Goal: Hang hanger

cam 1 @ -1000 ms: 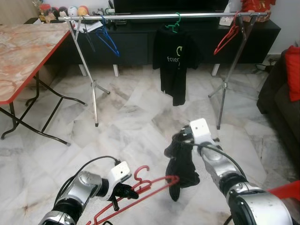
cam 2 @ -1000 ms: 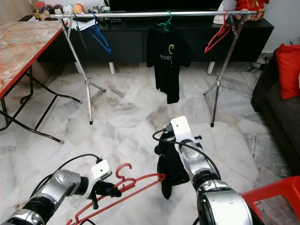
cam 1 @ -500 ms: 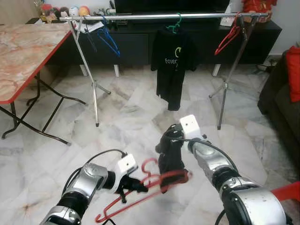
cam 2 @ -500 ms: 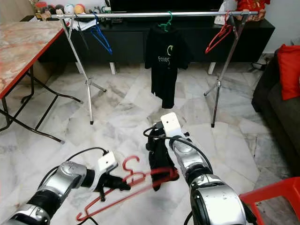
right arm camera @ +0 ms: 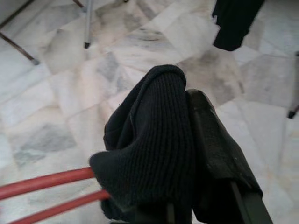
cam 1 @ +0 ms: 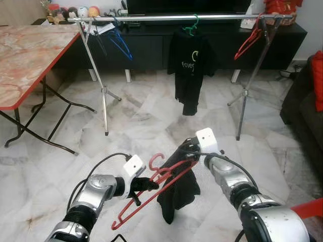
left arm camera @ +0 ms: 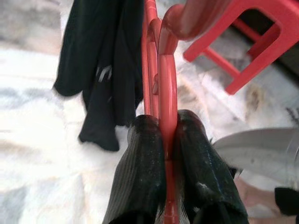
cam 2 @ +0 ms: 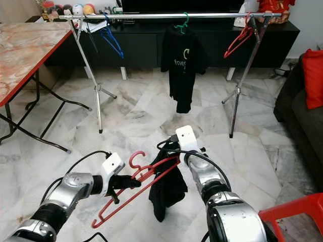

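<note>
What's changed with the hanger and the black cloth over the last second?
The left tool has raised the red hanger and tilted it upward, and its far arm now runs into the black garment that the right tool holds, which hangs lower off it. Both grips stayed shut; the rack and its hanging clothes are unchanged.

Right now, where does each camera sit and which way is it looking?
Eye views: head, looking forward and down at the clothes rail, with both arms.
Left wrist: along the left gripper, shut on the red hanger.
Right wrist: along the right gripper, holding the black garment.
Shared: hanger and garment.
</note>
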Controlling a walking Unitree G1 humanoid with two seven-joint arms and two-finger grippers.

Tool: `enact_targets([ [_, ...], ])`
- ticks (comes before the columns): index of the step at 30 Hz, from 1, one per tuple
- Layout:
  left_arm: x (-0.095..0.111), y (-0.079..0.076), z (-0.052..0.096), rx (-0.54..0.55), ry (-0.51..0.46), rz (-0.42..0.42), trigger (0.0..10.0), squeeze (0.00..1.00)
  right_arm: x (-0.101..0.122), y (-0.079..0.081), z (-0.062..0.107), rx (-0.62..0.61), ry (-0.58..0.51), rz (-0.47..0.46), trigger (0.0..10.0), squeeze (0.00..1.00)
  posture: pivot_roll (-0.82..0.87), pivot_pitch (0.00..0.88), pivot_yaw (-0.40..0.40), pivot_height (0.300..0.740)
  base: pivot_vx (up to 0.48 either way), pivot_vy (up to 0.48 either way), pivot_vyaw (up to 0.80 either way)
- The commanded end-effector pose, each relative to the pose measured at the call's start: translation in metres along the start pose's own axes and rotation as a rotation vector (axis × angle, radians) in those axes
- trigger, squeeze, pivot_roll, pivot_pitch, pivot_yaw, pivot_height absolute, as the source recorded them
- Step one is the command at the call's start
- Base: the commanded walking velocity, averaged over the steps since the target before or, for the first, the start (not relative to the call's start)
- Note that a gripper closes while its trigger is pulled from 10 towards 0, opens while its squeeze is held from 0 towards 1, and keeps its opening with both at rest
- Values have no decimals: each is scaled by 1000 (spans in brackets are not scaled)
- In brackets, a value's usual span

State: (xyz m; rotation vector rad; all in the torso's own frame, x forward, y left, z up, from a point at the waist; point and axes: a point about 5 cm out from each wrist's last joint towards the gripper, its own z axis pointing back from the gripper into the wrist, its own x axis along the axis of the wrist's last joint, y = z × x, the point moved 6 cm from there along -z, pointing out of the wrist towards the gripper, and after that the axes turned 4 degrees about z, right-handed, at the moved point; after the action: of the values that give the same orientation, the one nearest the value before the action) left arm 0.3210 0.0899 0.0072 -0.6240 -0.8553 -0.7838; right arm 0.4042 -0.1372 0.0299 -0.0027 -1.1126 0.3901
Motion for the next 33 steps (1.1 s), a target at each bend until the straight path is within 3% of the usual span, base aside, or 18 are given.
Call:
enact_targets([
  [1, -3, 0, 2, 6, 14, -21, 10000, 0, 7, -7, 1, -28, -27, -15, 10000, 0, -25, 31, 32, 740, 0, 0, 0],
  [8, -3, 2, 4, 25, 6, -24, 10000, 0, 5, -14, 2, -55, -22, -9, 10000, 0, -24, 35, 32, 740, 0, 0, 0],
  [12, -1, -4, 2, -7, 5, -31, 10000, 0, 5, -14, 2, -54, -20, -7, 10000, 0, -24, 35, 32, 740, 0, 0, 0],
  [15, 6, 5, -1, 66, -29, -39, 10000, 0, 6, -11, 1, -39, -26, -18, 10000, 0, -24, 35, 33, 740, 0, 0, 0],
  [23, 5, 2, -6, 87, -52, -10, 10000, 0, -5, 2, 2, 11, 0, -10, 10000, 0, -26, 26, 33, 740, 0, 0, 0],
  [28, 5, 7, -7, 138, -53, -28, 10000, 0, -5, 5, 2, 19, -3, -24, 10000, 0, -24, 20, 31, 740, 0, 0, 0],
  [33, 13, 25, -6, 282, -70, -58, 10000, 0, -16, 1, 5, -11, 5, -41, 10000, 0, -22, 13, 30, 740, 0, 0, 0],
])
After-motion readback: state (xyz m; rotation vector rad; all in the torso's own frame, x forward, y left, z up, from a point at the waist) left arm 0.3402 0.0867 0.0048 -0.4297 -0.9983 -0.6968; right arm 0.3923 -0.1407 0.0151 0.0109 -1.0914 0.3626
